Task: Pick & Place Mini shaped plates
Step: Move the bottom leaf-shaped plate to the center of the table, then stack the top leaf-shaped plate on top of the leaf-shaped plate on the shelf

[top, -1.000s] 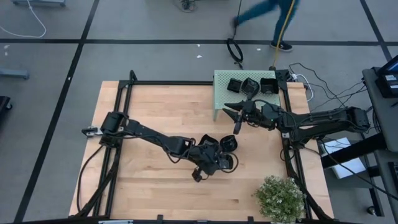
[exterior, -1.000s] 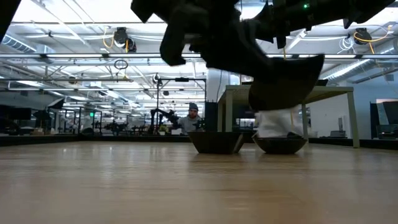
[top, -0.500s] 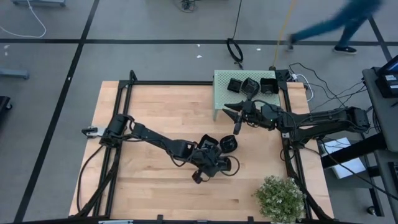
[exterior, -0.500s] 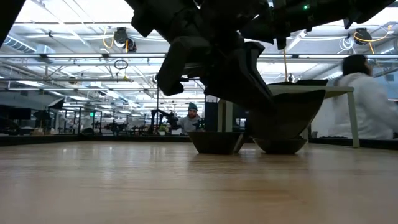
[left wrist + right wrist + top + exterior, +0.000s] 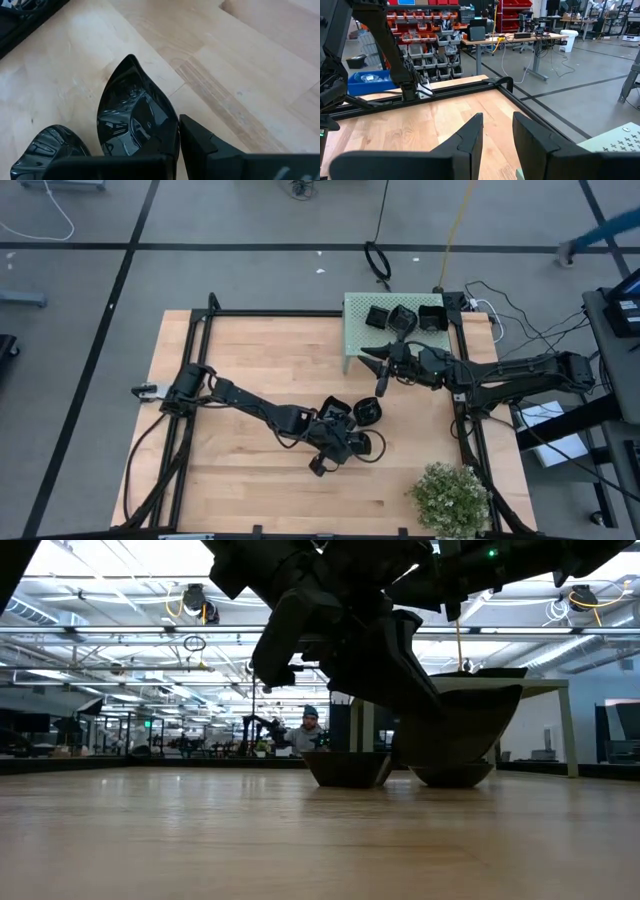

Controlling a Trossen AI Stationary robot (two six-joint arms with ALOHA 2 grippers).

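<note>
My left gripper (image 5: 356,445) is shut on a glossy black leaf-shaped mini plate (image 5: 373,445), low over the table's middle near side. The plate also shows in the left wrist view (image 5: 132,117) and in the low view (image 5: 460,725). Two more black plates stand on their bases on the table just beyond it, one square (image 5: 335,408) and one rounded (image 5: 368,412). A wavy-edged plate (image 5: 47,150) shows beside the held one. My right gripper (image 5: 376,370) is open and empty in front of the pale green perforated box (image 5: 360,308), its fingers a little apart (image 5: 497,120). My left gripper pinches the leaf-shaped plate by its side wall (image 5: 172,132) between the two fingers. One finger (image 5: 200,145) is outside the wall, and the other is on the bowl side. The fingers slant down from the table's left. The plate sits level, mouth up, a little above the table.
The green box at the far right holds several black plates (image 5: 403,318). A potted plant (image 5: 450,495) stands at the near right corner. A black frame (image 5: 200,330) edges the table. Bare wood lies left of my left arm. A person's leg (image 5: 600,228) shows on the floor beyond.
My left gripper has gone down toward the table with the leaf-shaped plate, which stays level and is now just above the tabletop. A person has walked to the right across the floor behind the table.
</note>
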